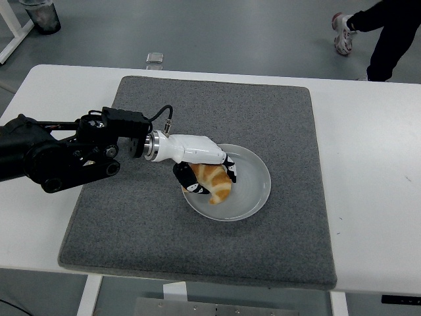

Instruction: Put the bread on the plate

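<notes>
A golden-brown croissant [215,182] is held in my left hand [200,176] over the left part of a white round plate [253,187]. The plate sits on a grey mat [217,118] near the table's middle. My left arm comes in from the left edge, black with a white forearm cover, and its black fingers [191,185] curl around the croissant. Whether the croissant touches the plate I cannot tell. The right arm is out of view.
The grey mat covers most of the white table [368,151]. A person's legs and shoe [368,33] show on the floor at the top right. A small grey object [154,58] lies on the floor beyond the table's far edge.
</notes>
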Robot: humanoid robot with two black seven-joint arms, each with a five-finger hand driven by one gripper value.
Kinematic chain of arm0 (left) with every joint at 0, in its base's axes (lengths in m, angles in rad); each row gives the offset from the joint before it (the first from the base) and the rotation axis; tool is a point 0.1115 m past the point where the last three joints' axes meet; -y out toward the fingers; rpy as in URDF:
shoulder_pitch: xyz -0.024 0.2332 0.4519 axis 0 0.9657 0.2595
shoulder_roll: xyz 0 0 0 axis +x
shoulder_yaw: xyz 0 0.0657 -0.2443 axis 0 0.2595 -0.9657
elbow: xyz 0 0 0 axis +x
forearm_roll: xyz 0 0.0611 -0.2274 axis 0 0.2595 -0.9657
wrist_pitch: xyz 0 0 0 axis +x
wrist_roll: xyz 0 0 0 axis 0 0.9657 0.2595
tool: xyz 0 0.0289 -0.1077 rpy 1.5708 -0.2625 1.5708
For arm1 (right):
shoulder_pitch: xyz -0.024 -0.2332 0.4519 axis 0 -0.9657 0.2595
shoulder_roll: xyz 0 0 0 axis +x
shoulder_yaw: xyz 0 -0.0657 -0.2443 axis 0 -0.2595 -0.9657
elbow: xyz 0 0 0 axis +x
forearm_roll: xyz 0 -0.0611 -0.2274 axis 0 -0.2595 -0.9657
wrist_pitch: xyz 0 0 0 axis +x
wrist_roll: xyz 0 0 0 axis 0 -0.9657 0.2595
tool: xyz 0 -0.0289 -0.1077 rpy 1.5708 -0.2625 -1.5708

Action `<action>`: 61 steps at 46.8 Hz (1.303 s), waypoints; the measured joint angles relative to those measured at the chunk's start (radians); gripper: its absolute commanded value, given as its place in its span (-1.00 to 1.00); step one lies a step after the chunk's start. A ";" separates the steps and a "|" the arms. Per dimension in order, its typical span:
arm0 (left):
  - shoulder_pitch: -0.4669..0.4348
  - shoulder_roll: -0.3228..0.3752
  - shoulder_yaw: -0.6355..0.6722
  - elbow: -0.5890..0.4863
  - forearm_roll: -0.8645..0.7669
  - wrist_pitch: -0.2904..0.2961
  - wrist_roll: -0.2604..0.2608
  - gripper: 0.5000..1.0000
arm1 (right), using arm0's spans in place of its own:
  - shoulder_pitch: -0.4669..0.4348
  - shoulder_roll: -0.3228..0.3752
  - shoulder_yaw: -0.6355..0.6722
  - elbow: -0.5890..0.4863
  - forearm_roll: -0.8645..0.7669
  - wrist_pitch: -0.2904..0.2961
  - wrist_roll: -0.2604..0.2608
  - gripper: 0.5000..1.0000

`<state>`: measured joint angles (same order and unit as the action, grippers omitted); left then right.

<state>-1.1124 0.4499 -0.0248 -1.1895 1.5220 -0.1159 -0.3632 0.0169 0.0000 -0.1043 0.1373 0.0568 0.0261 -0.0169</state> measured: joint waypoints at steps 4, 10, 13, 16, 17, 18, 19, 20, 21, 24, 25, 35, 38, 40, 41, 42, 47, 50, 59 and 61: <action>0.001 0.000 -0.002 0.001 -0.005 0.000 0.001 0.96 | 0.000 0.000 0.000 0.000 0.000 0.000 0.000 0.81; 0.001 -0.001 -0.009 0.000 -0.007 0.000 0.001 0.96 | 0.000 0.000 0.000 0.000 0.000 0.000 0.000 0.81; 0.001 -0.002 -0.013 0.000 -0.008 0.000 0.001 0.96 | 0.000 0.000 0.000 0.000 0.000 0.000 0.000 0.81; 0.000 -0.002 -0.017 0.000 -0.012 0.001 0.001 0.96 | 0.000 0.000 0.000 0.000 0.000 0.000 0.000 0.81; 0.000 -0.002 -0.020 0.000 -0.016 0.001 0.001 0.96 | 0.000 0.000 0.000 0.000 0.000 0.000 0.000 0.81; -0.001 -0.002 -0.025 0.000 -0.020 0.003 0.000 0.96 | 0.000 0.000 0.000 0.000 0.000 0.000 0.000 0.81; -0.002 -0.002 -0.032 -0.001 -0.029 0.005 0.000 0.96 | 0.000 0.000 0.000 0.000 0.000 0.000 0.000 0.81; -0.002 -0.002 -0.038 -0.001 -0.035 0.007 0.000 0.96 | 0.000 0.000 0.000 0.000 0.000 0.000 0.000 0.81; -0.004 -0.002 -0.043 -0.001 -0.042 0.009 0.000 0.96 | 0.000 0.000 0.000 0.000 0.000 0.000 0.000 0.81; -0.009 -0.002 -0.057 -0.002 -0.060 0.018 0.000 0.96 | 0.000 0.000 0.000 0.000 0.000 0.000 0.000 0.81; -0.011 -0.001 -0.060 -0.002 -0.068 0.020 0.000 0.96 | 0.000 0.000 0.000 0.000 0.000 0.000 0.000 0.81; -0.018 0.005 -0.124 -0.009 -0.179 0.022 0.000 0.97 | 0.000 0.000 0.000 0.000 0.000 0.000 0.000 0.81; -0.016 0.006 -0.143 -0.008 -0.239 0.022 0.000 0.97 | 0.000 0.000 0.000 0.000 0.000 0.000 0.000 0.81; -0.014 0.007 -0.159 -0.008 -0.286 0.022 0.000 0.96 | 0.000 0.000 0.000 0.000 0.000 0.000 0.000 0.81; -0.012 0.007 -0.166 -0.007 -0.310 0.022 0.000 0.97 | 0.000 0.000 0.000 0.000 0.000 0.000 0.000 0.81; -0.011 0.007 -0.173 -0.006 -0.335 0.022 0.000 0.97 | 0.000 0.000 0.000 0.000 0.000 0.000 0.000 0.81; -0.006 0.011 -0.209 0.003 -0.459 0.022 0.000 0.96 | 0.000 0.000 0.000 0.000 0.000 0.000 0.000 0.81; -0.003 0.022 -0.234 0.013 -0.540 0.022 0.000 0.97 | 0.000 0.000 0.000 0.000 0.000 0.000 0.000 0.82; 0.004 0.047 -0.298 0.059 -0.880 0.022 0.000 0.97 | 0.000 0.000 0.000 0.000 0.000 0.000 0.000 0.81; 0.006 0.051 -0.302 0.074 -0.967 0.023 0.000 0.97 | 0.000 0.000 0.000 0.000 0.000 0.000 0.000 0.81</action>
<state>-1.1068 0.5006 -0.3268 -1.1157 0.5551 -0.0928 -0.3636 0.0167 0.0000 -0.1043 0.1374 0.0567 0.0261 -0.0169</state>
